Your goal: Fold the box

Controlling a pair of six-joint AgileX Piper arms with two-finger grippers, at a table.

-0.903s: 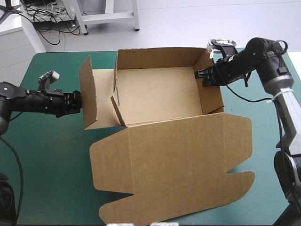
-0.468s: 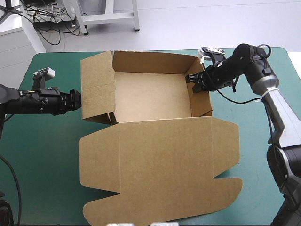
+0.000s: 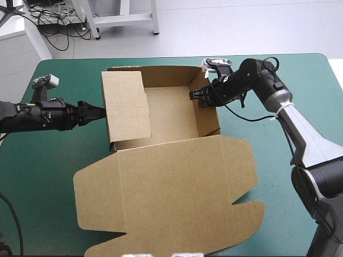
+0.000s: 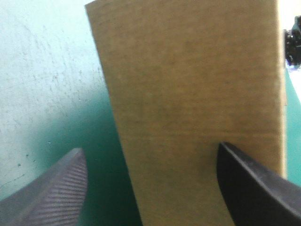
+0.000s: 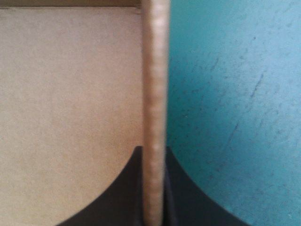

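Leftward slides the box point(image 3: 166, 187), its left flap point(image 3: 127, 110) now tipped inward; right gripper point(image 3: 198, 97) clamps the right wall point(image 3: 208, 115), left gripper point(image 3: 101, 111), spread wide, meets the flap: tucking seems underway.

We find bare table point(image 3: 43, 171) left of the box point(image 3: 171, 115) and on its far right. The flat lid point(image 3: 166, 193) fills the near middle; the left flap point(image 3: 127, 107) roofs part of the tray, and the right gripper point(image 3: 198, 98) straddles the right wall.
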